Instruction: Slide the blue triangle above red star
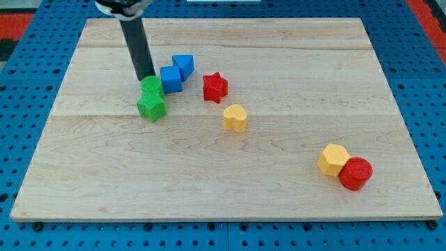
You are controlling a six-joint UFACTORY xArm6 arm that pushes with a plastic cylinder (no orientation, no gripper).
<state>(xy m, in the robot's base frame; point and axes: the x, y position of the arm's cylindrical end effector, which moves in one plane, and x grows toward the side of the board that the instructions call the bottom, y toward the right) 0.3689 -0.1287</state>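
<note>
**Rod positioned left of the blue pair, before the push toward the star**

Tip [146,77] at the end of the dark rod, resting at the upper edge of the green blocks [151,97], two green pieces stacked down the view and touching. No jaws exist on this rig; the rod is a bare pusher and holds nothing. Just right of the tip lies the blue cube [171,79], with the blue triangle [184,65] touching its upper right corner; which of the two is the triangle is probably, not certainly, read from the wedge-like outline. Red star [215,86] sits near, to the view's right and slightly below the triangle. Yellow block [235,117] lies below the star; a yellow hexagon [333,160] and red cylinder [356,173] touch each other well apart at lower right. Judged method: bring the tip round to the triangle's left face, clear of the cube, and push rightward in a short stroke, stopping directly above the star without nudging it.
</note>
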